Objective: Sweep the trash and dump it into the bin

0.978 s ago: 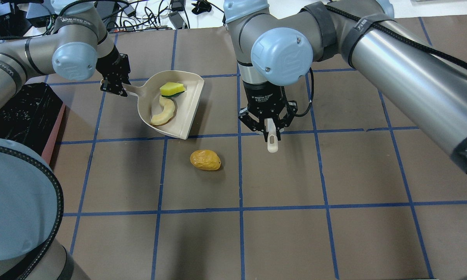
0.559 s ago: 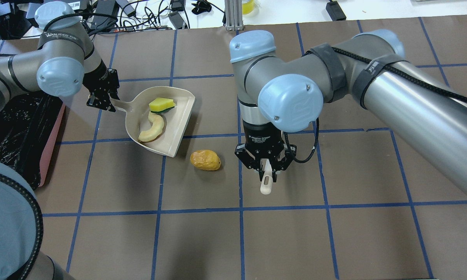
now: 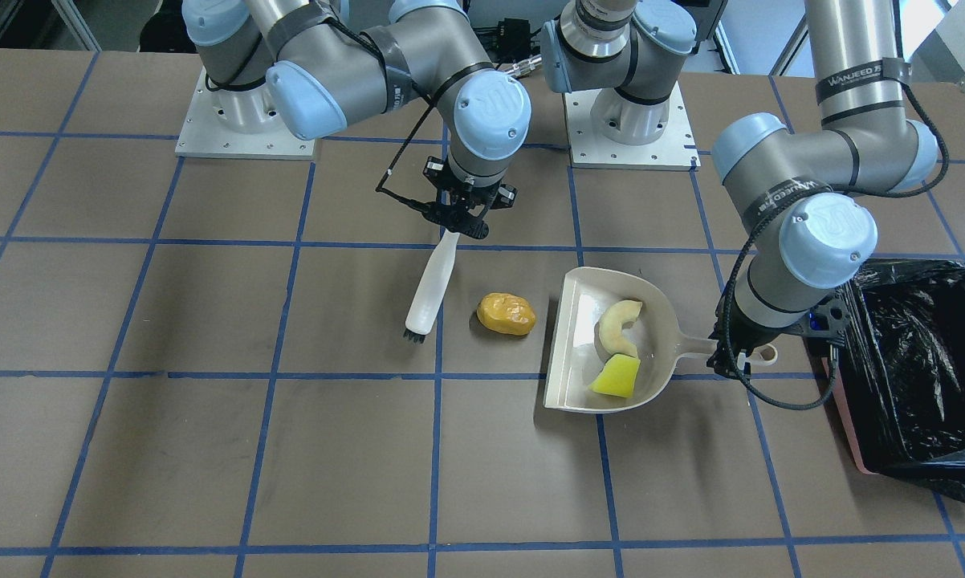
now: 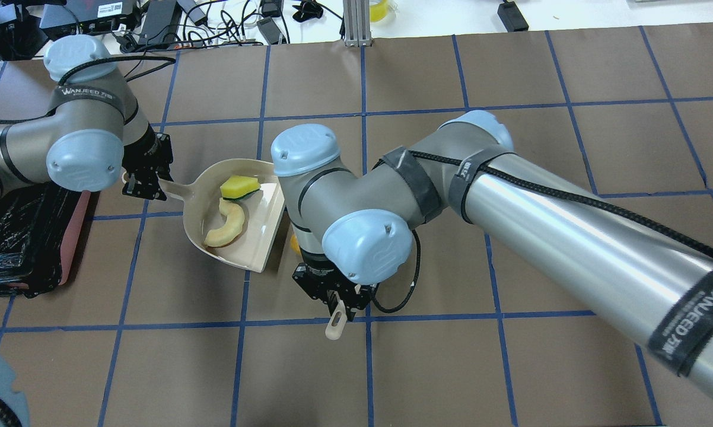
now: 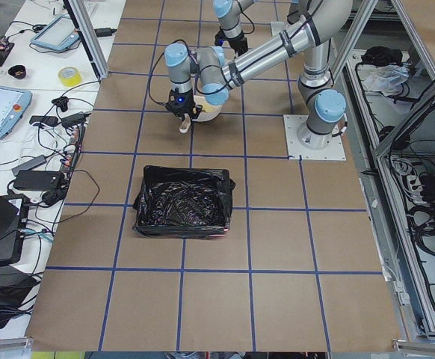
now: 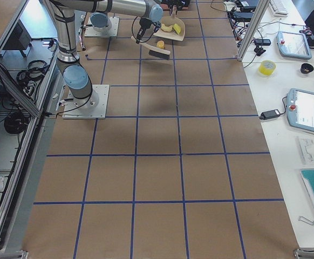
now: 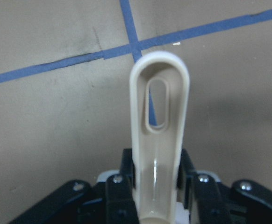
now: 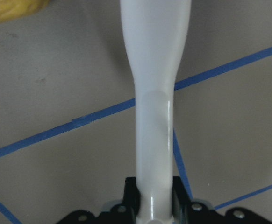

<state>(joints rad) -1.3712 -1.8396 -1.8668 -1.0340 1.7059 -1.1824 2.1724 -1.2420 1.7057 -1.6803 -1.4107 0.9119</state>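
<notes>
Grey right arm [image 3: 386, 56] bent, brush [image 3: 433, 281] near lump [image 3: 506, 314]

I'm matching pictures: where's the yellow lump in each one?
Front-facing: yellow lump centre, left of the dustpan.
Overhead: sliver under right arm, beside dustpan.
Exterior left: cannot tell.
Exterior right: near top, below dustpan.
Left wrist: not there.
Right wrist: top-left corner.
Shared landmark: dustpan.

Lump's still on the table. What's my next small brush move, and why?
Probably sweep the brush in the right gripper toward the robot's left: its bristles sit beside the golden lump, opposite the open mouth of the dustpan, which the left gripper holds facing it.
</notes>
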